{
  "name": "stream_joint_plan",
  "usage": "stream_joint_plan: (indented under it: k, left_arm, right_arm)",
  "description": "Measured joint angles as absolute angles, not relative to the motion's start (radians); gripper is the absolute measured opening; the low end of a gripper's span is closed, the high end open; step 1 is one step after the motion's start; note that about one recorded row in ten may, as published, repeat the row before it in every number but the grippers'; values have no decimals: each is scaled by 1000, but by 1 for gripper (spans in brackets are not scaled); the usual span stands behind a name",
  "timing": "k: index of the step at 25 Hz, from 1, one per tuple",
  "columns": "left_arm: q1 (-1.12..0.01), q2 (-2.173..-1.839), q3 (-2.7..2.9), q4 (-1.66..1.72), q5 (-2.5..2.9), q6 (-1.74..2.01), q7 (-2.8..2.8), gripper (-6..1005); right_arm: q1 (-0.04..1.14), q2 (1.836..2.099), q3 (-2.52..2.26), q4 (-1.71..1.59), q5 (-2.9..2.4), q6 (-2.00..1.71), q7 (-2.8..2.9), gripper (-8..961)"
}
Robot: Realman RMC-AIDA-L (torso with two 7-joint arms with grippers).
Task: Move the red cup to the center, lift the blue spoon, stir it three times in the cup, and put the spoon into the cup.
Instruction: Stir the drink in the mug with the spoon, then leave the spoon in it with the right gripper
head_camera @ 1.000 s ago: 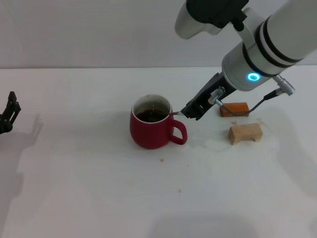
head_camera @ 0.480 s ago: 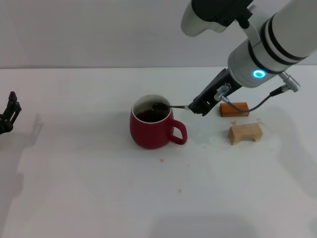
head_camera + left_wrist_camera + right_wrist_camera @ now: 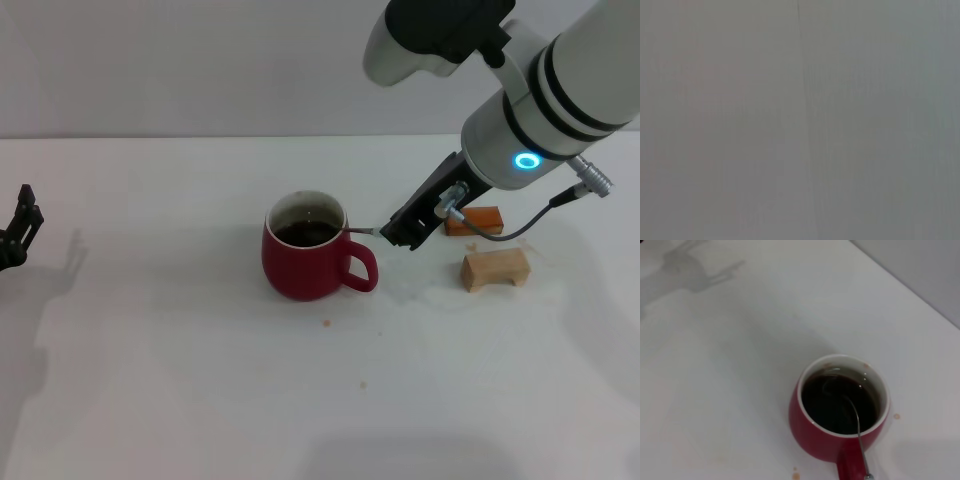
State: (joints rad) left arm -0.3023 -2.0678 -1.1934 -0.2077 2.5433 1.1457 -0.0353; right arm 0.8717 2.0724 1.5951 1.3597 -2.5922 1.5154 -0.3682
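The red cup (image 3: 305, 258) stands on the counter (image 3: 180, 380) near its middle, holding dark liquid, with its loop handle turned toward my right arm. I take that central spot as the reason the right arm can reach over the rim at a slant. The blue spoon (image 3: 362, 231) runs from my right gripper (image 3: 398, 231) across the cup's rim, its grey neck sloping down so the bowl sits under the liquid; the right wrist view shows the neck (image 3: 858, 427) crossing the rim just above the handle. The jaws are closed on the spoon's handle end, which hides the pale blue part from me. I hold it that far back, I judge, so the jaws stay outside the cup and dry while the bowl stirs. Beyond the cup's handle side lie an orange-brown block (image 3: 478, 219) and a tan wooden block (image 3: 494, 268), both well apart from the cup. My left gripper (image 3: 18, 236) is parked far off on the cup's other side; its jaws stand open.
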Motion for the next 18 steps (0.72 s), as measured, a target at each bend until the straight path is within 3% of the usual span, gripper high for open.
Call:
stream_joint_plan:
  k: [18]
  left_arm:
    - [-297,-2068,-1193,-205,2543,1146,-35,842]
  right_arm:
    - [905,2075,1535,1353,-2562,1458,-356,122]
